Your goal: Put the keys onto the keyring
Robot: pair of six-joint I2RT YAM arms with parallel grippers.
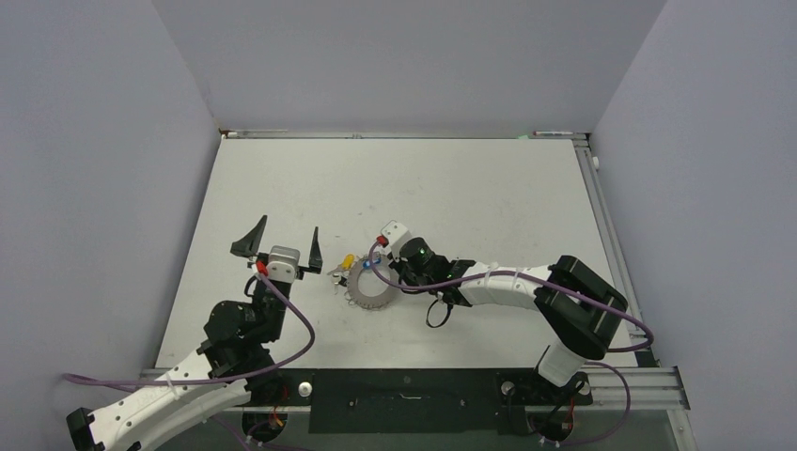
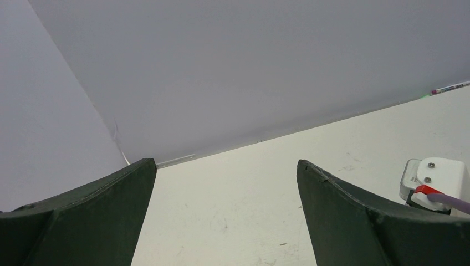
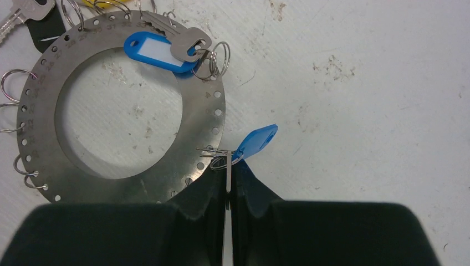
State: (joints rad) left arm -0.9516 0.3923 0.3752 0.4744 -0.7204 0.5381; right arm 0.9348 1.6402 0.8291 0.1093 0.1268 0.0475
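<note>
The white table (image 1: pixel 489 197) is stretching open toward its far and right edges. The left gripper (image 1: pixel 288 233) is hanging with jaws spread wide, just left of the keyring (image 3: pixel 206 111), which is lying flat mid-table. The right gripper (image 3: pixel 228 169) is pinching a thin key (image 3: pixel 228 180) edge-on at the keyring's rim, its blue tag (image 3: pixel 258 141) jutting out beside it. Other keys (image 1: pixel 338 274) are crowding the rim on the side facing the left gripper.

The keyring, a flat grey metal disc with a wide round opening (image 3: pixel 205 111), has a rim pierced by small numbered holes and lies flat on the white table (image 3: pixel 360 83). Small wire split rings (image 3: pixel 11 102) hang from its left edge. One silver key with a blue white-labelled tag (image 3: pixel 185 41) rests across the upper rim. A second silver key (image 3: pixel 228 166), edge-on, is pinched in the right gripper (image 3: pixel 228 176)'s closed jaws, its blue tag (image 3: pixel 258 141) just beside the disc's lower right rim. A third key (image 3: pixel 16 12) and what seems to be a yellow tag (image 3: pixel 105 4) lie beyond the top edge.
</note>
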